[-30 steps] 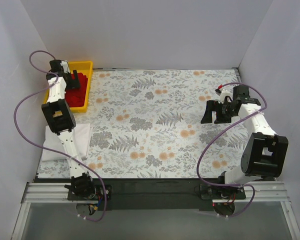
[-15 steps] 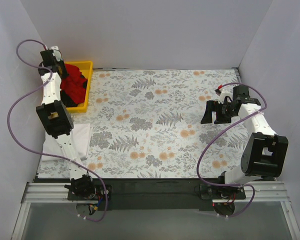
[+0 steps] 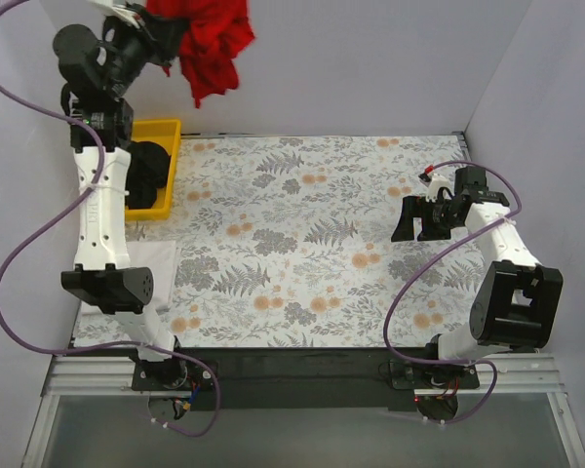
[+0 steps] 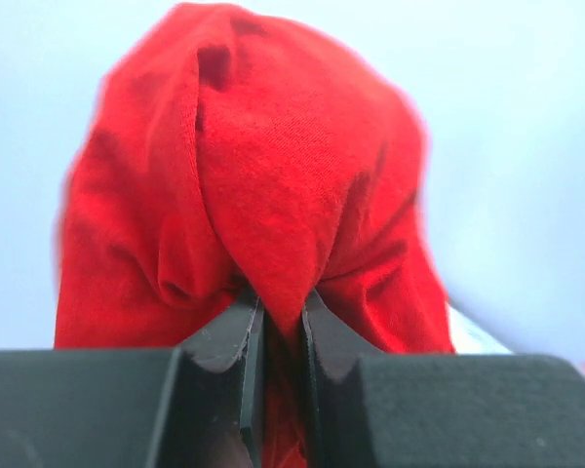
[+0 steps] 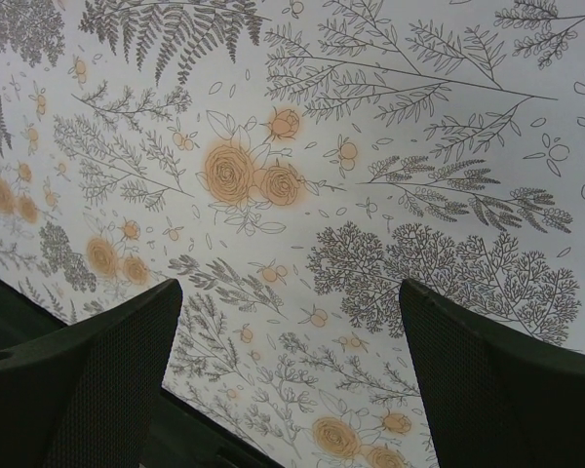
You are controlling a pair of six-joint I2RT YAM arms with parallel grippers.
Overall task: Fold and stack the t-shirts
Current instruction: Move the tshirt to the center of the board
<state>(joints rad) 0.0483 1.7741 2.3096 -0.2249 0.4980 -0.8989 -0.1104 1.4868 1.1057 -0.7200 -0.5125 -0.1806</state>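
Note:
The red t-shirt (image 3: 213,39) hangs bunched high above the table's back left corner, and my left gripper (image 3: 162,29) is shut on it. The left wrist view shows a fold of this red t-shirt (image 4: 253,185) pinched between the two fingers of the left gripper (image 4: 278,314). A black t-shirt (image 3: 146,164) lies in the yellow bin (image 3: 168,131). A white t-shirt (image 3: 156,265) lies flat at the table's left edge, partly hidden by the left arm. My right gripper (image 3: 410,220) (image 5: 288,327) hovers open over the floral cover at the right, with nothing between its fingers.
The grey-and-orange floral cover (image 3: 302,244) spreads over the whole table. White walls close in the left, back and right sides. The yellow bin stands in the back left corner under the raised left arm.
My left gripper shut on the red t-shirt in the bin and rose steeply, lifting it out and high above the corner. The right arm has not moved.

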